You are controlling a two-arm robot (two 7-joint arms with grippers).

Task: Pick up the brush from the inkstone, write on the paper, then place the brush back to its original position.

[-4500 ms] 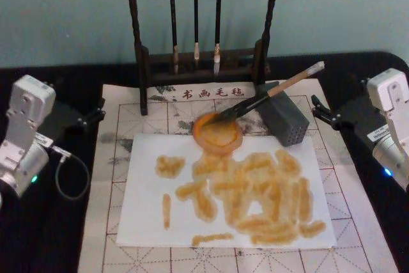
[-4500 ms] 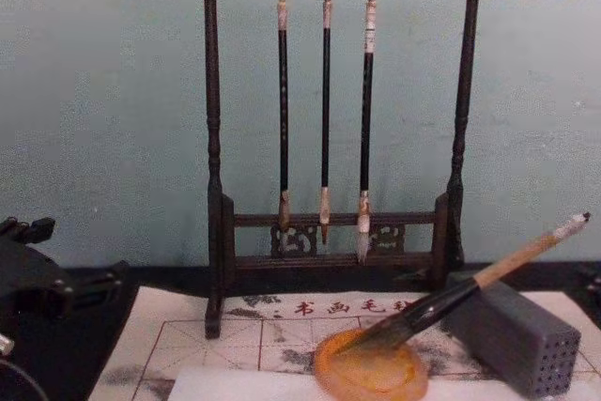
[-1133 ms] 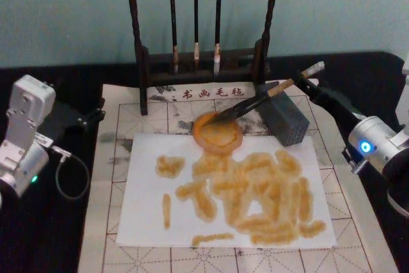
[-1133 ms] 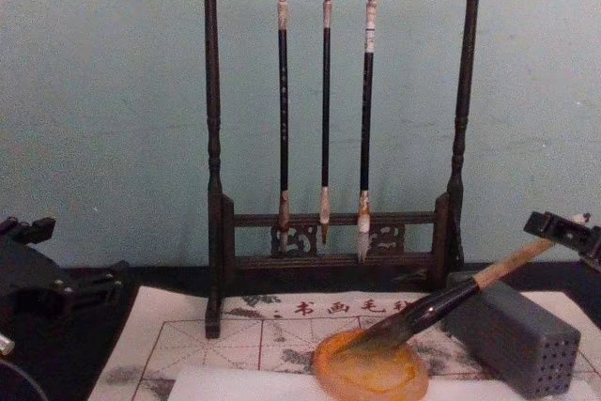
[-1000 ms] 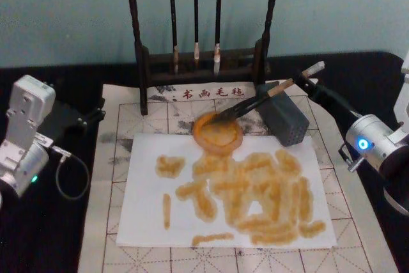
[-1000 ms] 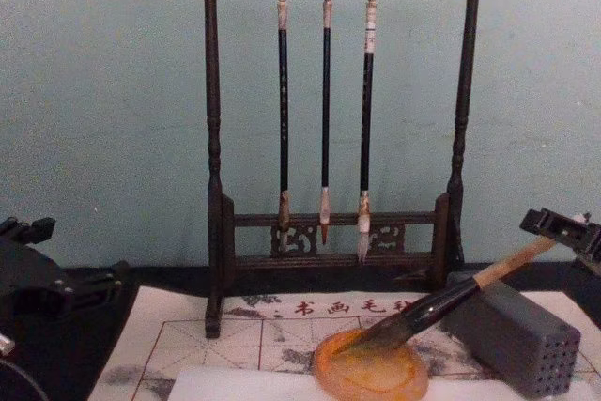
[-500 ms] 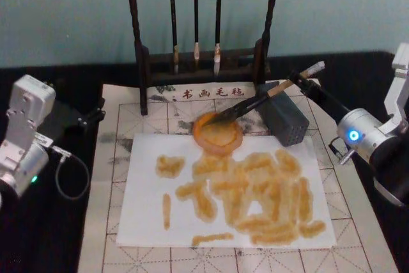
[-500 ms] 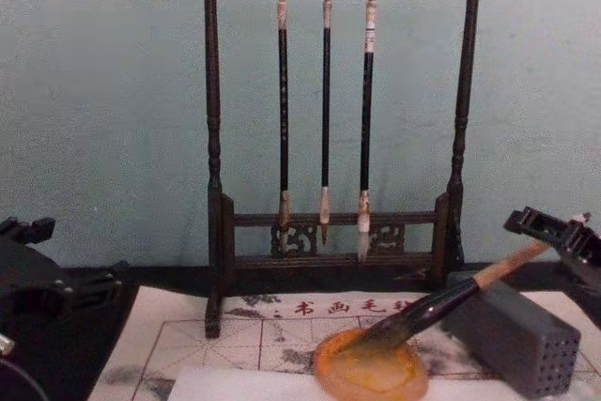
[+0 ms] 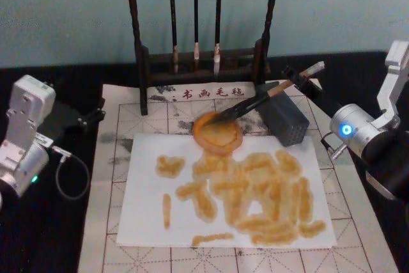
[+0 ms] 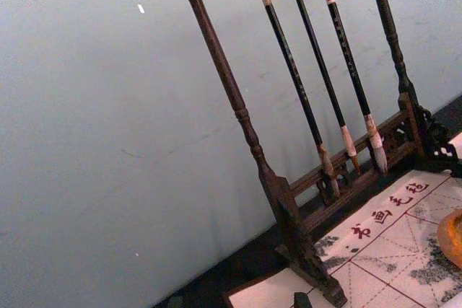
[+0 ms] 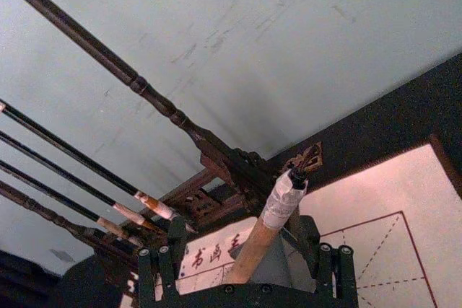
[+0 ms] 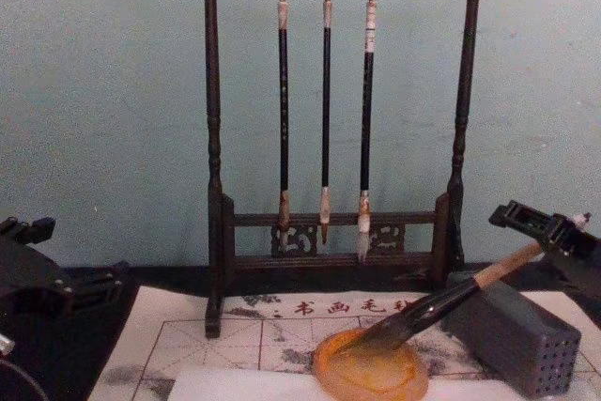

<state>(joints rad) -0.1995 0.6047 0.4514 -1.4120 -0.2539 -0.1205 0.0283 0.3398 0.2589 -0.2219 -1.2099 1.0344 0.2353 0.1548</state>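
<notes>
**A:** What is the setting?

**B:** A black table (image 9: 45,247) against a plain teal wall (image 9: 77,11). A beige mat (image 9: 118,126) with a red grid lies on the table. On the mat is the white paper (image 9: 144,222), smeared with amber strokes.

**A:** And the right gripper (image 9: 297,82)?

**B:** It sits at the far right of the mat. Its jaws are spread, one on each side of the brush (image 9: 255,101) near the pale end cap. In the right wrist view the fingers (image 11: 162,268) stand clear of the handle, with a gap on each side.

**A:** Where does the brush lie from there?

**B:** It slopes down and to the gripper's left, across the top of a grey block (image 9: 291,126) just below the gripper. The bristles rest in the orange inkstone (image 9: 218,135), which touches the paper's far edge.

**A:** Is anything close by?

**B:** A dark wooden rack (image 9: 138,49) stands beyond and to the left of the gripper, with three thin brushes (image 9: 195,4) hanging in it. The nearest rack post is just beside the block.

**A:** And the left gripper (image 9: 96,110)?

**B:** It is parked well apart at the mat's left edge, jaws spread and holding nothing.
</notes>
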